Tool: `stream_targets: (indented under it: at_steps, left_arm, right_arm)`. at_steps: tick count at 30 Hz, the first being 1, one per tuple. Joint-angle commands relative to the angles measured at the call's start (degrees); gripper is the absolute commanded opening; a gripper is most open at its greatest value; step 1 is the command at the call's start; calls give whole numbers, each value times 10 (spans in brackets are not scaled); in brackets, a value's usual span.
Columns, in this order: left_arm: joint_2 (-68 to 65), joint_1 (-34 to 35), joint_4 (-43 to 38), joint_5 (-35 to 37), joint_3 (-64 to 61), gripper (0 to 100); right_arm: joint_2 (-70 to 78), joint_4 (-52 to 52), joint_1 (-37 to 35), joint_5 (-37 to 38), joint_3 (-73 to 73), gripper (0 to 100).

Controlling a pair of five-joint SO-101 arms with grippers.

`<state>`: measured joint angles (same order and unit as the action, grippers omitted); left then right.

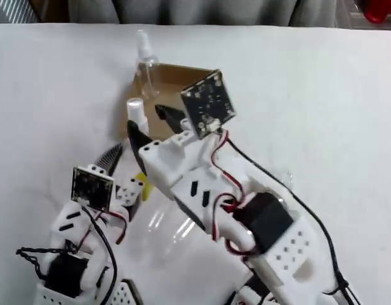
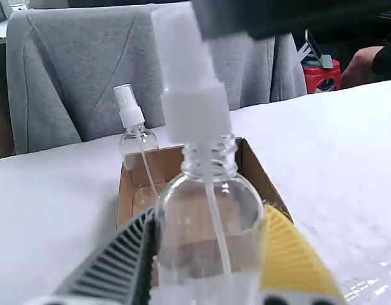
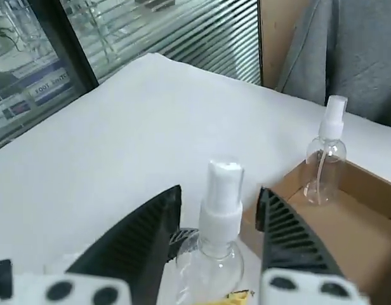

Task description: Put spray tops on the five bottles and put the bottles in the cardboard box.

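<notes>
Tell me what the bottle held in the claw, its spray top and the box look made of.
Bottle: clear glossy plastic, likely, possibly glass; the tube shows through it. Spray top: white, matte plastic by its look. Box: brown matte cardboard, with raw folded walls.

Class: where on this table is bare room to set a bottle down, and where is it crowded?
Bare table lies on both sides of the cardboard box. Inside, floor beside the standing bottle looks free. Crowded: the box's near edge, where the left gripper holds a second bottle and the right gripper straddles its top.
</notes>
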<state>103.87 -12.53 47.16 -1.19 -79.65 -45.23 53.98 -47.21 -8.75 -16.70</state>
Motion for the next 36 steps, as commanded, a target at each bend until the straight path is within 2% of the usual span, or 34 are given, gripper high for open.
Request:
stream_targets:
  at_steps: [1,6,10,13,16,21,31,36]
  left_arm:
    - [10,-5,-6,-6,4,20]
    - [10,-5,-6,-6,3,20]
    - [10,-5,-6,-6,3,20]
    - [10,-6,-6,-6,2,20]
    - [10,-6,-6,-6,2,20]
    - [10,-5,-6,-6,2,20]
    - [10,-6,-6,-6,2,20]
    - [10,-5,-6,-6,2,20]
  right_arm:
    - [-14,29,0,-2,65,159]
    - [-13,19,20,-2,76,149]
    - [-6,-43,35,49,74,4]
    - [31,-60,35,62,79,43]
    - [75,-65,34,62,99,13]
    - [138,-58,44,62,116,19]
    - [143,58,49,62,117,19]
    - [139,66,46,61,117,19]
